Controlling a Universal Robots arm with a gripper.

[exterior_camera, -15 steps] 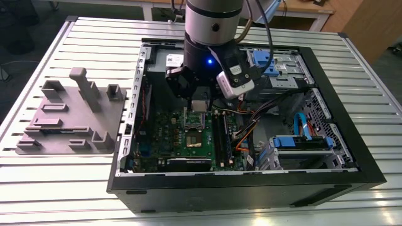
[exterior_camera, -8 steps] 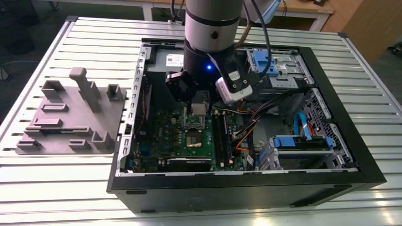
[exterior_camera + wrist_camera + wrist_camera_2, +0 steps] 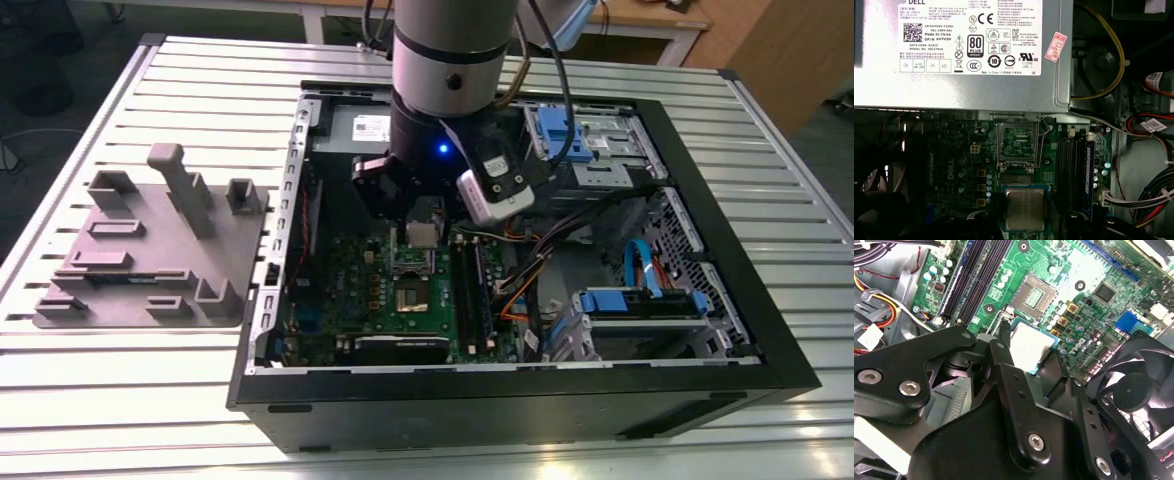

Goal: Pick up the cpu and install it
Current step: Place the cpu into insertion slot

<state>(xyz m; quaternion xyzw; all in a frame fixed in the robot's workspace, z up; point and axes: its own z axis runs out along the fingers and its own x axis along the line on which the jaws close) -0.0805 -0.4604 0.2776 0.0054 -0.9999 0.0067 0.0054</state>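
Note:
The cpu (image 3: 1024,207) is a small square chip with a silvery top and a green rim. It hangs between my gripper's (image 3: 1024,216) black fingers (image 3: 1004,347), which are shut on its two edges. In the exterior view the cpu (image 3: 422,233) sits under the gripper (image 3: 422,238), above the green motherboard (image 3: 360,290) inside the open computer case. The metal-framed socket (image 3: 1018,145) with a dark centre lies open on the board just beyond the chip. In the second wrist view the cpu (image 3: 1030,342) is close to the socket (image 3: 1033,292) and tilted relative to the picture.
A grey power-supply box (image 3: 954,95) with a white label stands right beside the socket. Memory slots (image 3: 1074,170), a black fan (image 3: 1139,390) and loose cables (image 3: 534,280) surround it. Metal drive cages (image 3: 587,140) with blue latches fill the case's right side in the exterior view. A grey fixture plate (image 3: 147,250) lies outside the case.

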